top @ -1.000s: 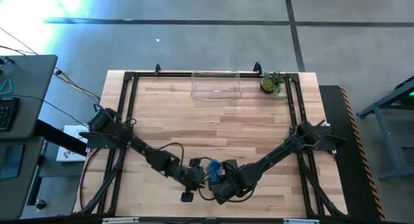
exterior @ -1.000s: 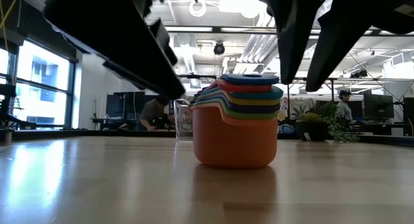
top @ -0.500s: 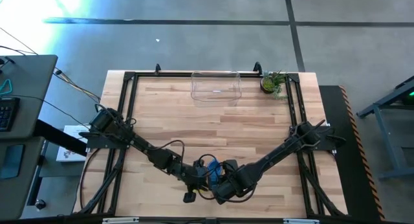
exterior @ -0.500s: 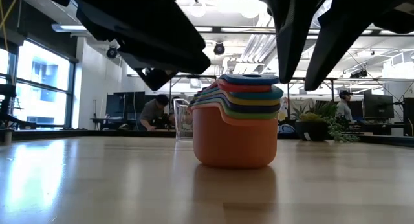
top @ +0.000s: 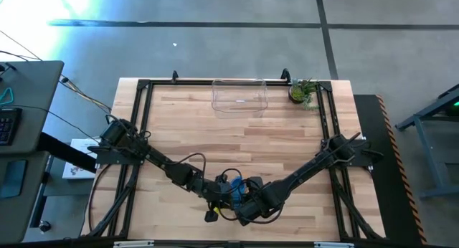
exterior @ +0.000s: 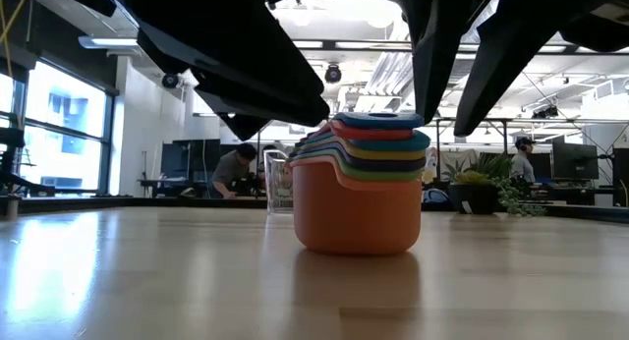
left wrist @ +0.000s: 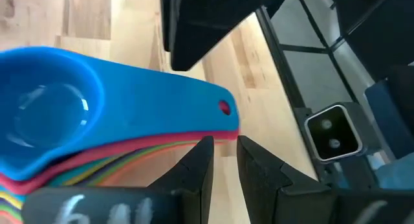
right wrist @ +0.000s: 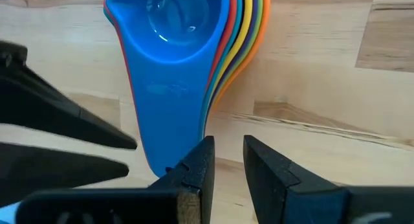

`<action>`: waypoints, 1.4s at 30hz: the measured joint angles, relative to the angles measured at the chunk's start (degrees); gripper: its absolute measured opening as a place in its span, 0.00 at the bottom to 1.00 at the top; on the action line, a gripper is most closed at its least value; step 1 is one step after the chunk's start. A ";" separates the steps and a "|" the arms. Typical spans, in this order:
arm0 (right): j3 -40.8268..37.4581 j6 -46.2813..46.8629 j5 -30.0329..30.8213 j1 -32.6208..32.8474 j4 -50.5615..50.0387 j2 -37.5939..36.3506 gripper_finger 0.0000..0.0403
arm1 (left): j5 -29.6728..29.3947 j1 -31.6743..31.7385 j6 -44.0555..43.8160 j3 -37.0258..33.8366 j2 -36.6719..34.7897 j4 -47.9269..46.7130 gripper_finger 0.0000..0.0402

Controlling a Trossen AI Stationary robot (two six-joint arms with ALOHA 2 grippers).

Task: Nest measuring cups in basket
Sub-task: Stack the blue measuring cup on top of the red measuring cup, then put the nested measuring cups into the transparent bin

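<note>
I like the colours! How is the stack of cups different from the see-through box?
The stack of measuring cups is bright and many-coloured; the basket is clear. The cups sit near the table's front edge, between the left gripper and the right gripper; the basket sits at the far edge, with no gripper near it. The basket looks bigger. Both rest on the wooden table.

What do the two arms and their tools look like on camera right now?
Both arms are dark, jointed and slim, with black cables looping near the wrists. Left tool and right tool each have two flat, dark, angular fingers. Pale handwritten marks show on the left tool's body.
</note>
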 joint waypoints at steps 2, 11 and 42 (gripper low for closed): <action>0.00 0.02 -0.01 0.00 -0.07 -0.01 0.18 | 0.04 0.45 0.26 -0.02 0.00 0.02 0.14; 0.00 -0.07 0.11 0.00 0.03 -0.04 0.18 | 1.26 1.23 0.82 0.00 0.00 0.46 0.14; -0.02 -0.65 4.48 0.28 -4.14 -3.77 0.18 | -4.54 -2.99 1.23 0.07 -34.00 -33.98 0.14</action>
